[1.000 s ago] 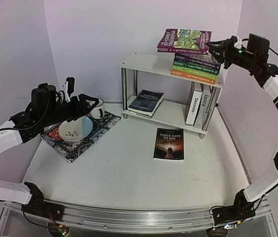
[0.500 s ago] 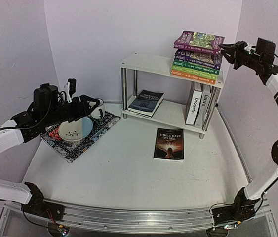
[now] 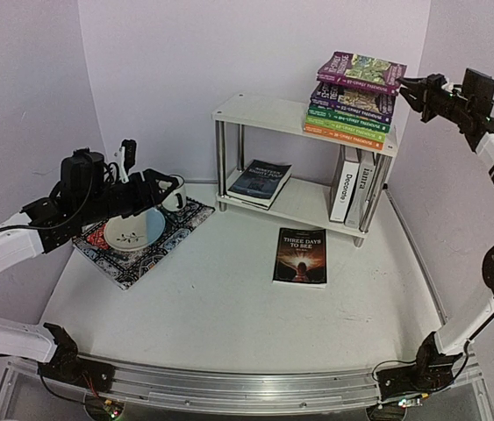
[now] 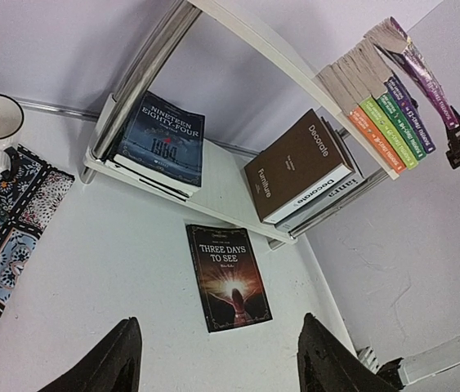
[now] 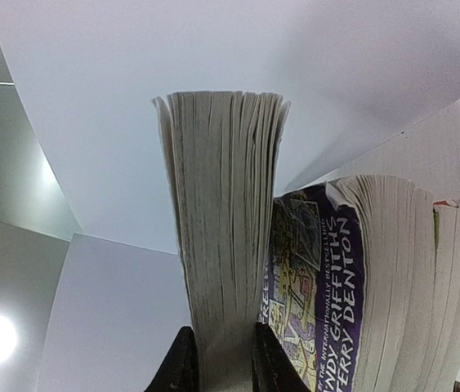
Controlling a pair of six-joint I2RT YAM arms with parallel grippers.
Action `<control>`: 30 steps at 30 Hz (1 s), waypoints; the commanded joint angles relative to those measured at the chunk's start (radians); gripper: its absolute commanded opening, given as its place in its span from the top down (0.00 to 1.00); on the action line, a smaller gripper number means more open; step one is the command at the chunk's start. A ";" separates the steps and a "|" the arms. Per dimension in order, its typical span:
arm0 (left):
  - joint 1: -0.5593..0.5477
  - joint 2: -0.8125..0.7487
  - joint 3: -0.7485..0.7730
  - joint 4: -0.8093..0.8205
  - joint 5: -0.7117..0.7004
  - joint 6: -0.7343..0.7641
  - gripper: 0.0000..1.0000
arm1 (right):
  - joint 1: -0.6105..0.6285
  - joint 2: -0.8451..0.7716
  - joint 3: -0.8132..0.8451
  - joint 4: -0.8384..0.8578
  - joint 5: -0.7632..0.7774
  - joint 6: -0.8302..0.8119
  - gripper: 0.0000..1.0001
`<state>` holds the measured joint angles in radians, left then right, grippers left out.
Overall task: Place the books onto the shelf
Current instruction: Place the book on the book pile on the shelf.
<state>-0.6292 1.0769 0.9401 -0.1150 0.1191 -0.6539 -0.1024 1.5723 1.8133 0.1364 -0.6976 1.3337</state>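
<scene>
The white shelf (image 3: 260, 111) carries a stack of books (image 3: 348, 118) on the right of its top board. Just above the stack, my right gripper (image 3: 409, 87) is shut on the edge of a purple book (image 3: 362, 70), which is slightly tilted. In the right wrist view the fingers pinch its page edge (image 5: 223, 204) at my right gripper (image 5: 223, 363), with the stack's purple top book (image 5: 319, 286) beside it. A dark book (image 3: 300, 255) lies flat on the table; another (image 3: 259, 182) lies on the lower board beside upright books (image 3: 345, 184). My left gripper (image 3: 163, 187) hangs open and empty above the placemat.
A patterned placemat (image 3: 176, 230) at the left holds a bowl (image 3: 134, 230) and a ribbed mug (image 3: 175, 193). The left wrist view looks past my left gripper (image 4: 217, 359) at the dark book (image 4: 227, 276) on the table. Walls stand close behind and right of the shelf.
My right gripper has carried the purple book to the right, from left of the stack to above it. The left arm has not moved.
</scene>
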 commanded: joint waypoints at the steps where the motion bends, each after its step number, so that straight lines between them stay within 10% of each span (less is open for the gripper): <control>1: 0.003 0.005 0.007 0.026 0.005 0.005 0.34 | -0.003 -0.032 -0.004 0.183 -0.063 0.023 1.00; 30: 0.003 0.005 -0.006 0.038 0.011 0.000 0.34 | -0.003 -0.109 -0.155 0.229 -0.107 0.025 1.00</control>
<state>-0.6292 1.0920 0.9401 -0.1127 0.1287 -0.6548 -0.1024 1.5317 1.6459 0.2462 -0.7567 1.3556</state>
